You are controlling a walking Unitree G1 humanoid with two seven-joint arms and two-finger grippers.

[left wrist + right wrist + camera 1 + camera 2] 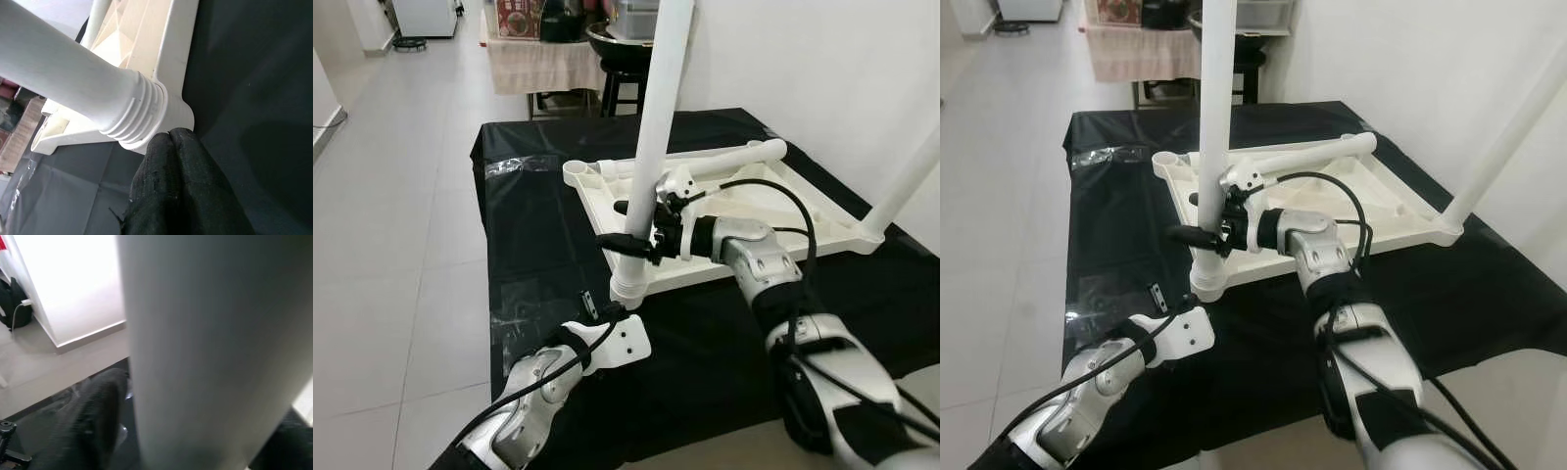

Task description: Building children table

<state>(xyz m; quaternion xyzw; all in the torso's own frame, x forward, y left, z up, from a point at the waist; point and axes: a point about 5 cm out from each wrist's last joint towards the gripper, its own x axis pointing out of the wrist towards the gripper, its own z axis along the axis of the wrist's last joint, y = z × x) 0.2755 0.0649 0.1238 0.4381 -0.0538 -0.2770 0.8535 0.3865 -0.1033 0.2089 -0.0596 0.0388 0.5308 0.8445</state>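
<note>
A white children's table top [705, 273] lies upside down on a black cloth. One white leg [656, 127] stands upright in the near left corner socket [628, 286]. My right gripper [632, 245] is shut on this leg just above the socket; in the right wrist view the leg [205, 352] sits between the black fingers [93, 416]. My left gripper [169, 133] is shut, with nothing in it, and its tips are at the socket's smooth outer wall. A second leg [906, 181] stands in the right corner. A third leg [734, 160] lies across the table top.
The black cloth [538, 245] covers a low platform, with clear tape [519, 164] on its far left. Pale floor tiles [401, 225] run along the left. A draped table [543, 61] and a black stool [622, 83] stand behind. A white wall [822, 69] is on the right.
</note>
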